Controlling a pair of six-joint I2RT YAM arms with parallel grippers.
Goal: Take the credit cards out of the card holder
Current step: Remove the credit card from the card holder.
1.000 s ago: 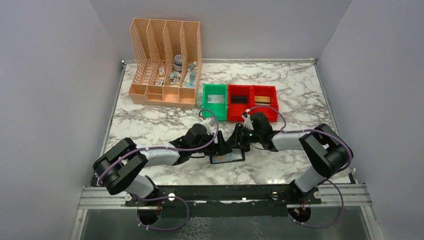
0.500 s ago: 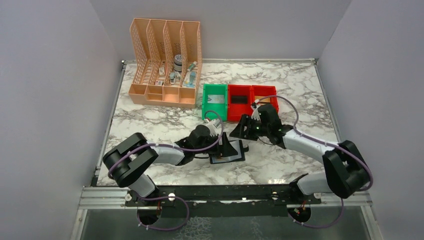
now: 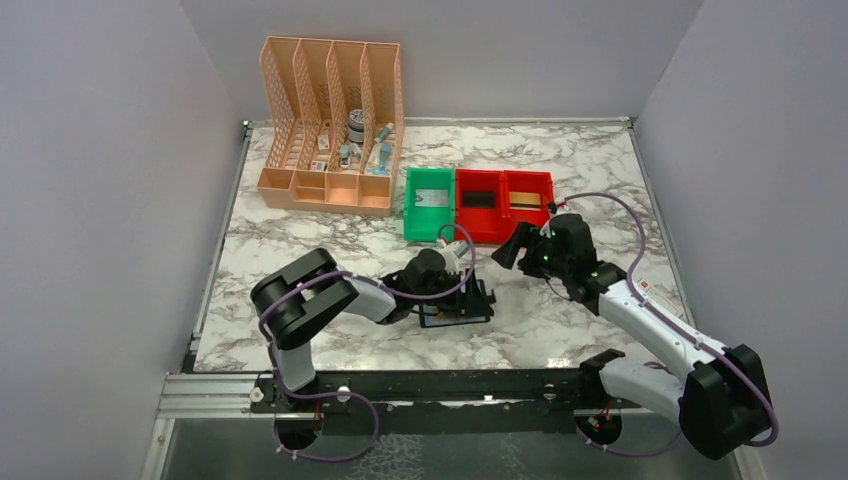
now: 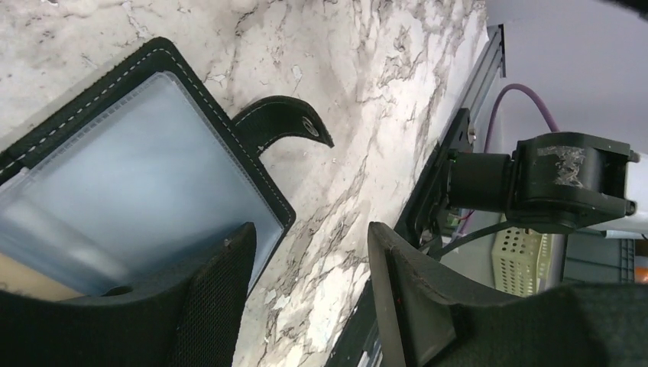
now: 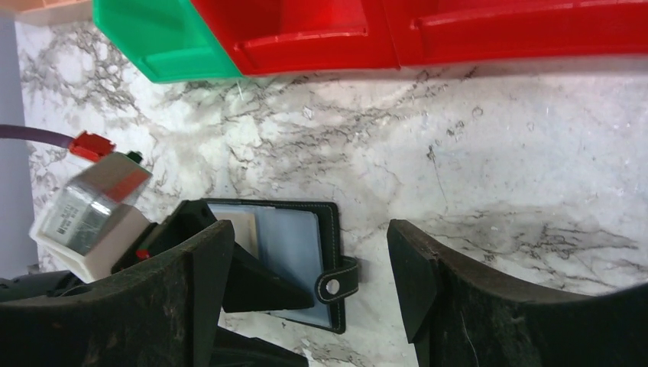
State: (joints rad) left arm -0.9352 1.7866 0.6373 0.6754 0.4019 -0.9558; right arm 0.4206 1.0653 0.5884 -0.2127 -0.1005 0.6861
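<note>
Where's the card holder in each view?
Top external: card holder low centre, on the near side of the green bin.
Left wrist: upper left, lying open.
Right wrist: bottom, left of centre.
Shared landmark: its snap tab, clear in both wrist views.

The left arm [image 3: 300, 305] and the right arm [image 3: 655, 320] are built of chunky black joint housings joined by pale grey tubular links. A purple cable [image 4: 522, 89] loops along each. The left gripper [image 4: 309, 298] and right gripper [image 5: 306, 294] carry thick black fingers [image 4: 218, 306] of matte, finely textured plastic. A pale grey box [image 5: 90, 206] with a red plug sits at the left wrist.
</note>
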